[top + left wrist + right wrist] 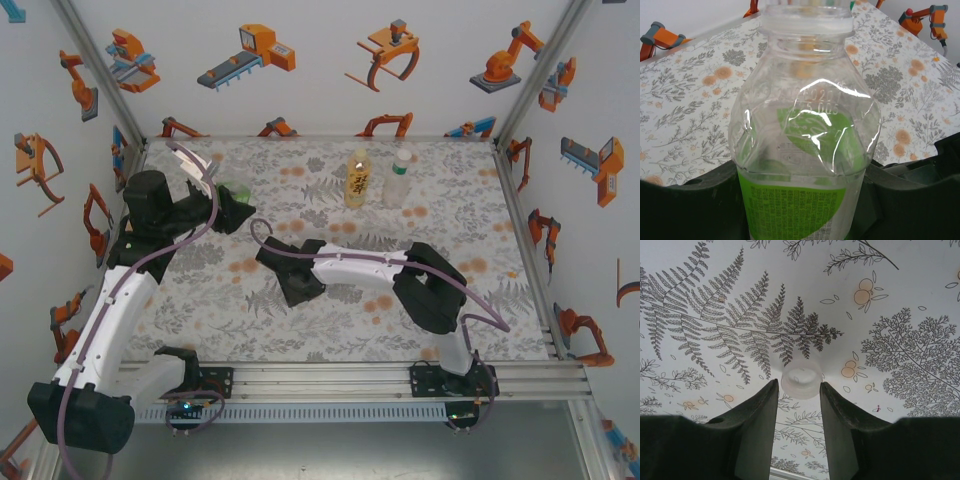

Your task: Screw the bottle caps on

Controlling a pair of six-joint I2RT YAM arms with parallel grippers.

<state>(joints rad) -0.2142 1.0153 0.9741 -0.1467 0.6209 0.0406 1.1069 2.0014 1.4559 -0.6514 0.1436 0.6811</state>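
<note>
at the near edge of the table [330, 345] the two arms rise from their bases. the right arm reaches left across the flowered cloth, and the right gripper [290, 280] sits low over the middle of the table, pointing down at the print. in the right wrist view the right gripper [799, 390] has its two dark fingers [757, 425] drawn close together, with only a narrow gap between them. a small pale round cap [800, 382] sits just beyond the tips, between them, and neither finger touches it yet. the cap lies against the fern pattern of the cloth; whether it rests on the cloth or is lifted off it cannot be told.

further back on the left, the left gripper [232, 208] is closed on a short bottle [238, 193] with a green tint. in the left wrist view the left gripper [802, 195] presses this bottle [805, 125] from both sides at its lower body, by the green label. the bottle stands upright, its clear shoulder is dented, and its threaded neck runs off the upper edge of the picture.

near the far edge stand two more bottles, upright and just beside each other: a yellow bottle [357, 178] on the left and a clear bottle [397, 180] with a white top on the right. both stand well apart from the grippers.
</note>
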